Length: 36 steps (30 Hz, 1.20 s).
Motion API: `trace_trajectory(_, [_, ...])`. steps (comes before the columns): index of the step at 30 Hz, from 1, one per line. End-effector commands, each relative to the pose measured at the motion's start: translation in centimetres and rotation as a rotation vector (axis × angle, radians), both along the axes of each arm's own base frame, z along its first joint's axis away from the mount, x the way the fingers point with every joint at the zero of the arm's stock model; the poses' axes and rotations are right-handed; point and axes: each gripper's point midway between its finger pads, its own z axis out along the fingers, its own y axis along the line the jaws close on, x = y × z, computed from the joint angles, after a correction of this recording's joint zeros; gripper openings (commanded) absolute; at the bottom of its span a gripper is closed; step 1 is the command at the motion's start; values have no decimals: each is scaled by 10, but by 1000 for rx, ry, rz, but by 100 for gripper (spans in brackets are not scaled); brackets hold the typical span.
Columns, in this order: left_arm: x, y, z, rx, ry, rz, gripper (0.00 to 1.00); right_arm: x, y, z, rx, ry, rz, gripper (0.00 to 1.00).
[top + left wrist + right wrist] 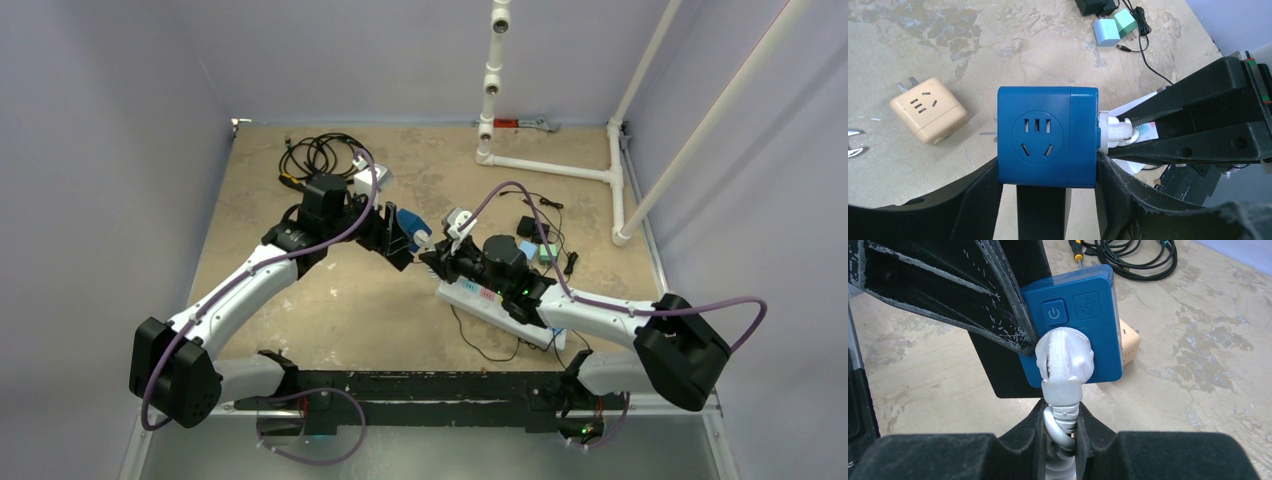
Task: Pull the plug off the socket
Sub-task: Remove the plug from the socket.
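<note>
A blue cube socket [1047,136] is held above the table in my left gripper [1048,175], which is shut on it; it also shows in the top view [408,222] and the right wrist view [1083,320]. A white plug [1064,357] sits in the socket's side face, below a power button. My right gripper [1064,425] is shut on the plug's strain relief and coiled white cord. In the left wrist view the plug [1115,131] is seated against the socket's right side between the right gripper's black fingers [1198,145]. In the top view the two grippers meet at mid-table [428,250].
A beige cube adapter [928,109] lies on the table left of the socket. A white power strip [495,308] lies under my right arm. Small blue and green chargers [1115,27] and a black cable lie far right. A black cable coil [315,155] and white pipe frame [560,165] stand at the back.
</note>
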Motion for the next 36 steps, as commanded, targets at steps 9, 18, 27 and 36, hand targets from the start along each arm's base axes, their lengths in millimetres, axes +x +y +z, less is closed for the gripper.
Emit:
trace_trajectory(9, [39, 55, -6, 158, -90, 267, 0, 4, -8, 63, 69, -197, -163, 0])
trace_trajectory(18, [41, 59, -9, 163, -71, 291, 0, -6, -5, 62, -5, -278, -273, 0])
trace_trajectory(27, [39, 60, -12, 188, -83, 266, 0, -18, 3, 72, 84, -244, -192, 0])
trace_trajectory(36, [34, 52, -14, 200, -99, 221, 0, -8, -12, 82, 228, -124, -16, 0])
